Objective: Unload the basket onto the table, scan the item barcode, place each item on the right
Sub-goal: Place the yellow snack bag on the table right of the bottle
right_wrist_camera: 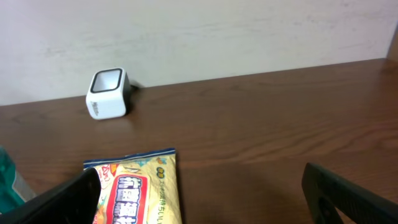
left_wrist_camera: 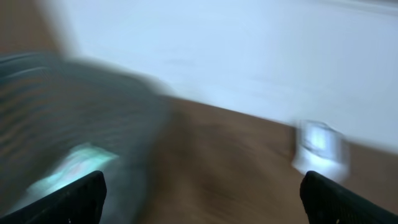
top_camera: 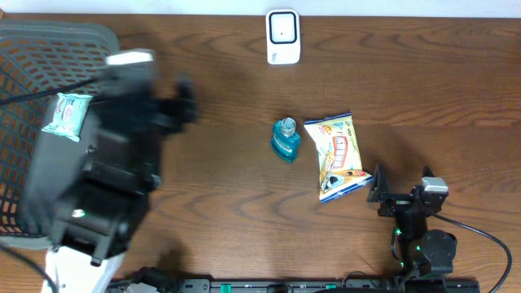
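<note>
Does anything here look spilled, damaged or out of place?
Nothing stands out: the snack bag lies flat beside the blue bottle, the barcode scanner sits near the far edge, a teal packet is in the basket.

The black left arm (top_camera: 98, 163) is a blurred mass overhead, hiding part of the dark grey mesh basket (top_camera: 24, 73), itself cut off at the left edge. The left wrist view is smeared throughout: a pale teal packet (left_wrist_camera: 71, 168) and the white box-shaped scanner (left_wrist_camera: 320, 148) lack detail. The right wrist view crops the yellow snack bag (right_wrist_camera: 140, 190) at the bottom and the teal bottle (right_wrist_camera: 7, 186) at the left.
</note>
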`<state>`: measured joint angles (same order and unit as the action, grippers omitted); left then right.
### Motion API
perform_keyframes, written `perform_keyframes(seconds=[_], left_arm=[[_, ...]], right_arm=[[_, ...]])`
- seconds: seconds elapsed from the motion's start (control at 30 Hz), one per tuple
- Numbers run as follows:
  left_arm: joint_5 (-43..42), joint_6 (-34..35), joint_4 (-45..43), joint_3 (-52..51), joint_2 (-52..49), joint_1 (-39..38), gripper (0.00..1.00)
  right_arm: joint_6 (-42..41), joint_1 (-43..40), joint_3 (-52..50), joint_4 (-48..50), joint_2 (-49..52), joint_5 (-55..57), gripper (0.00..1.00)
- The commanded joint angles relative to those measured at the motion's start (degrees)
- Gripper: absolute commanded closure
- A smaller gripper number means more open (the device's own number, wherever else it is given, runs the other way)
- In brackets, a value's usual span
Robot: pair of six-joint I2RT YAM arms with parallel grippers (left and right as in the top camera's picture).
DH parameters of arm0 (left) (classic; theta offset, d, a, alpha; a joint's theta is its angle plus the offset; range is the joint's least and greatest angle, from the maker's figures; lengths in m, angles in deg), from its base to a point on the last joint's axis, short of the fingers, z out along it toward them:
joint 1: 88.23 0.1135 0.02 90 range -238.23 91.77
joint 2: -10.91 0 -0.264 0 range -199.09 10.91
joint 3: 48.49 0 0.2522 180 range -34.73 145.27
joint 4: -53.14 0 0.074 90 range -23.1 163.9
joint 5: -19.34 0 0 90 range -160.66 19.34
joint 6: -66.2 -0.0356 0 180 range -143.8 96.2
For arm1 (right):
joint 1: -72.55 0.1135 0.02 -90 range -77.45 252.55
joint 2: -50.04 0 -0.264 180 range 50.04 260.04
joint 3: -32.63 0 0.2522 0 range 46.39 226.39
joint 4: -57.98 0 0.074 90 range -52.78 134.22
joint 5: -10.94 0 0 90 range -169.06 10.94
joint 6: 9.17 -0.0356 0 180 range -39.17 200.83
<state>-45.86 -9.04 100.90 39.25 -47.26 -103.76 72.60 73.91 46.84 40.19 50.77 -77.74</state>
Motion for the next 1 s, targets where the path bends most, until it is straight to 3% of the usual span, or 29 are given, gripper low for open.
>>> perform_keyframes(seconds=[0.0,0.2,0.37,0.57,0.73,0.87,0.97], left_arm=[[-0.26,9.99,2.05,0.96,-0.7,13.31,0.02],[-22.49,13.42,4.44,0.96,-7.43,34.86,0.02],[-29.16,20.44,8.11,0.96,-17.59,44.65,0.02],[-29.94,20.5,14.64,0.92,-29.05,46.18,0.02],[-37.88,20.98,18.86,0.83,-37.55,45.94,0.02],[-33.27,29.14,24.65,0.28,-43.28,45.94,0.02],[-31.78,30.6,24.81,-0.79,-46.88,45.94,0.02]], right_arm=[[0.81,-0.2,-0.13,-0.09,-0.28,0.5,0.01],[0.81,-0.2,-0.13,-0.09,-0.28,0.48,0.01],[0.81,-0.2,-0.13,-0.09,-0.28,0.48,0.01],[0.81,-0.2,-0.13,-0.11,-0.28,0.48,0.01],[0.81,-0.2,-0.13,-0.09,-0.28,0.5,0.01],[0.81,-0.2,-0.13,-0.09,-0.28,0.5,0.01],[0.81,-0.2,-0.13,-0.11,-0.28,0.48,0.01]])
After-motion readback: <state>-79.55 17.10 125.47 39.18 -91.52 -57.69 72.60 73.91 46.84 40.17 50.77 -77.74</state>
